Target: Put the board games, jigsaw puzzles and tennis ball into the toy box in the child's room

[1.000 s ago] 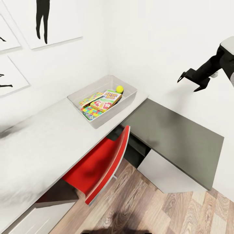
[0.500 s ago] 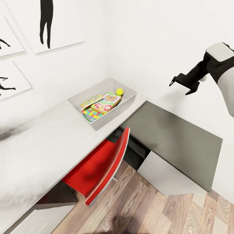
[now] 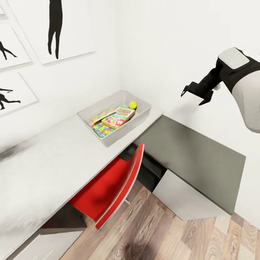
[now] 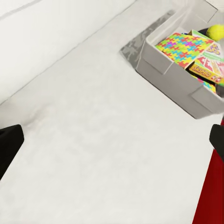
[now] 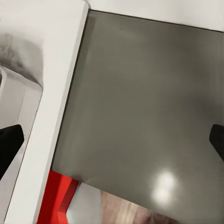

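The light-grey toy box (image 3: 143,105) stands on the pale table (image 3: 54,162) near the wall corner. Inside it lie the Skip-Bo board game (image 3: 119,117), the tennis ball (image 3: 133,104) and two bright jigsaw puzzles (image 3: 101,116) (image 3: 100,130). My right gripper (image 3: 191,98) hangs open and empty in the air over the dark-grey table section (image 3: 195,151), to the right of the box. In the left wrist view my left gripper (image 4: 112,144) is open and empty above the bare table top, with the toy box (image 4: 177,79), a jigsaw puzzle (image 4: 184,46), the tennis ball (image 4: 215,31) and the Skip-Bo game (image 4: 211,67) ahead of it.
A red chair (image 3: 112,184) is tucked under the table edge below the box. White walls close the corner, with framed silhouette pictures (image 3: 54,29) on the left wall. Wood floor (image 3: 162,231) lies in front. The right wrist view looks down on the dark-grey section (image 5: 149,93).
My right arm has swung left, bringing its open gripper closer to the toy box. The head view has shifted slightly; the toys in the box lie as before.
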{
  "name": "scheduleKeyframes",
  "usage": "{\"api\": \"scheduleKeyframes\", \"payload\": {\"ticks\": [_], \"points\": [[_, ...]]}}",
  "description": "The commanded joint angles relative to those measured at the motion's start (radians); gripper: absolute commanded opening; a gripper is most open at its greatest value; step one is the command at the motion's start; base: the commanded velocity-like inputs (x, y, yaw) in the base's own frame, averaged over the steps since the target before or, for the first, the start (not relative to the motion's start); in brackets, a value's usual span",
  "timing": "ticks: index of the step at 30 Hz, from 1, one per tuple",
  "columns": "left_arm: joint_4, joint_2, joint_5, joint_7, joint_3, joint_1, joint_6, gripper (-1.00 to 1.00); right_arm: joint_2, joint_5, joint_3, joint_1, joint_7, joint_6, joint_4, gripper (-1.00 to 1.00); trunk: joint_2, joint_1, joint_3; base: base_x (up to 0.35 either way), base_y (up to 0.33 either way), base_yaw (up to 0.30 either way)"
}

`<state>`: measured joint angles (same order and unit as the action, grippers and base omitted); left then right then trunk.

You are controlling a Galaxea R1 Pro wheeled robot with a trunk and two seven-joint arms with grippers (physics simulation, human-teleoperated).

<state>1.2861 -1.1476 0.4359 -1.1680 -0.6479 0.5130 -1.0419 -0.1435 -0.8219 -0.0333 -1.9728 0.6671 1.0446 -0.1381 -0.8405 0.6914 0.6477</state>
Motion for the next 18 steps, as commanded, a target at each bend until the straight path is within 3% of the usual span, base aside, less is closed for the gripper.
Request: {"api": "scheduleKeyframes", "payload": {"ticks": [1, 6, 18], "points": [[-0.001, 0.009, -0.001, -0.003, 0.001, 0.002, -0.005, 1.00, 0.000, -0.005, -0.003, 0.000, 0.009, 0.003, -0.001, 1.00, -0.001, 0.000, -0.001, 0.000, 0.000, 0.000], [-0.001, 0.030, 0.000, -0.003, 0.003, 0.002, -0.005, 1.00, 0.002, -0.006, -0.003, 0.005, 0.008, 0.003, -0.001, 1.00, -0.001, 0.000, -0.009, 0.000, 0.000, 0.000], [-0.001, 0.035, 0.000, -0.003, 0.003, 0.002, -0.005, 1.00, 0.002, -0.010, -0.005, 0.030, 0.004, 0.003, -0.001, 1.00, -0.001, 0.000, -0.029, 0.000, 0.000, 0.000]]}}
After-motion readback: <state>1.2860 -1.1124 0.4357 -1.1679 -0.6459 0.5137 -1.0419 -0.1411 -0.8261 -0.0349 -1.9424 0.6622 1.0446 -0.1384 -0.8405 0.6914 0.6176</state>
